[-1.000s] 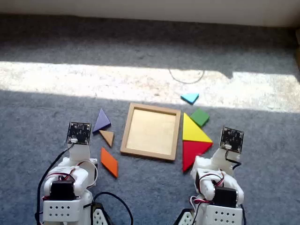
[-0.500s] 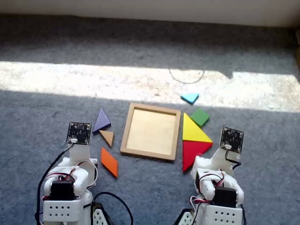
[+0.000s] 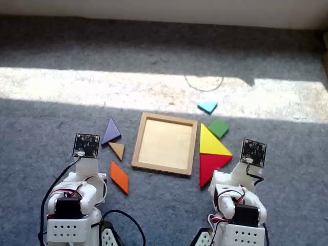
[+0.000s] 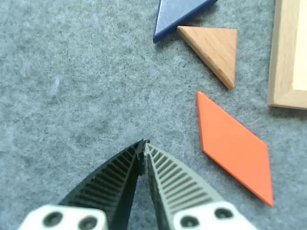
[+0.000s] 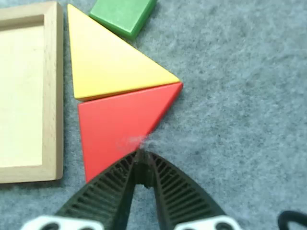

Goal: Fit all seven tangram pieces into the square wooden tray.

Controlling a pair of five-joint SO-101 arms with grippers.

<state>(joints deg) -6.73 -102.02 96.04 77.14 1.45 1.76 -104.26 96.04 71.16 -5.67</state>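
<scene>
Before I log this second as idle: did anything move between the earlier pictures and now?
Nothing visibly changed. In the high view the left arm and right arm keep their places. The red triangle and orange piece lie as before beside the tray, which holds no piece.

Grey carpet (image 3: 61,61) carries everything; bright sunlit band (image 3: 77,84) crosses it, thin cable loop (image 3: 205,90) lying in band.

Square wooden tray (image 3: 137,146) flat on carpet, mid-scene, nothing inside.

From tray:
- purple triangle (image 3: 110,132) at 10 o'clock
- tan triangle (image 3: 118,149) at 9, tip near purple
- orange parallelogram (image 3: 119,177) at 8, apart from tray
- yellow triangle (image 3: 210,142) at 3, just beside rim
- red triangle (image 3: 210,165) at 4, edge against yellow
- green square (image 3: 219,127) at 2, near yellow
- cyan triangle (image 3: 208,107) at 1, at band's edge
</scene>
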